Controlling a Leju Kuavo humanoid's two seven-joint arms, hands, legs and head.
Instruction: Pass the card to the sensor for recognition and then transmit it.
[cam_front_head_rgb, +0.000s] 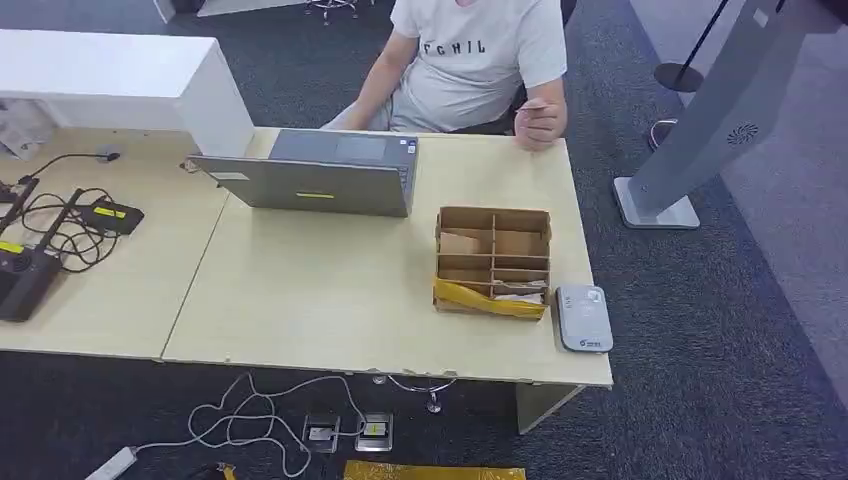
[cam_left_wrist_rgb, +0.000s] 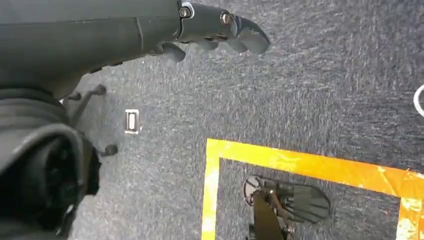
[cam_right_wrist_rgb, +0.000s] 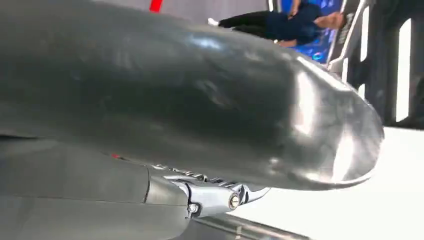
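A grey-white card sensor (cam_front_head_rgb: 583, 317) lies flat near the table's front right corner. Just left of it stands a cardboard divider box (cam_front_head_rgb: 493, 258) with several compartments. Pale card-like pieces (cam_front_head_rgb: 517, 294) lie in its front compartment, too small to make out. In the left wrist view my left hand (cam_left_wrist_rgb: 215, 27) hangs over the dark carpet, fingers stretched out and holding nothing. In the right wrist view my right hand's thick grey thumb (cam_right_wrist_rgb: 210, 105) covers most of the picture, with a bit of finger (cam_right_wrist_rgb: 215, 196) below it. Whether that hand holds anything is hidden.
A person in a white T-shirt (cam_front_head_rgb: 480, 55) sits behind the table (cam_front_head_rgb: 330, 310), one hand raised at its far right corner. A grey laptop (cam_front_head_rgb: 320, 175) stands at mid-back. Cables and black devices (cam_front_head_rgb: 60, 235) lie at left. A grey floor stand (cam_front_head_rgb: 700, 130) rises at right. Yellow floor tape (cam_left_wrist_rgb: 310, 165) marks the carpet.
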